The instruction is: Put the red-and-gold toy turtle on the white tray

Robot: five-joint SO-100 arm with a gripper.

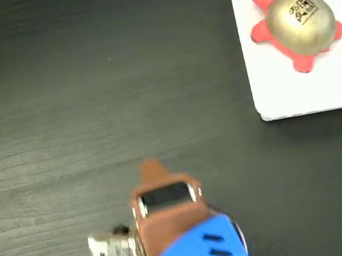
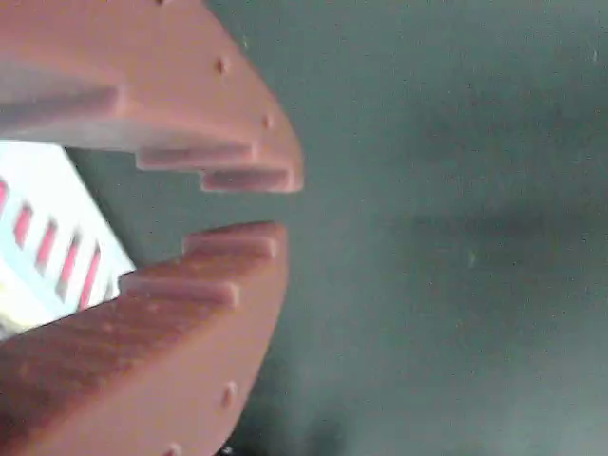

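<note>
The red-and-gold toy turtle (image 1: 298, 20) lies on the white tray (image 1: 284, 94) at the top right of the fixed view. Its gold shell with the dark logo faces up and its red head points to the upper left. My gripper (image 1: 151, 166) is far from it, low in the middle of the dark table, with its tip pointing away from the arm. In the wrist view my gripper (image 2: 285, 207) shows two brown toothed fingers with only a thin slit between the tips and nothing held. Parts of the turtle show red through the tray's slots there.
The dark wood-grain table (image 1: 51, 89) spreads across the left and middle. The tray runs off the top and right edges of the fixed view. A white striped surface (image 2: 47, 256) shows behind the fingers at the left of the wrist view; it is the tray.
</note>
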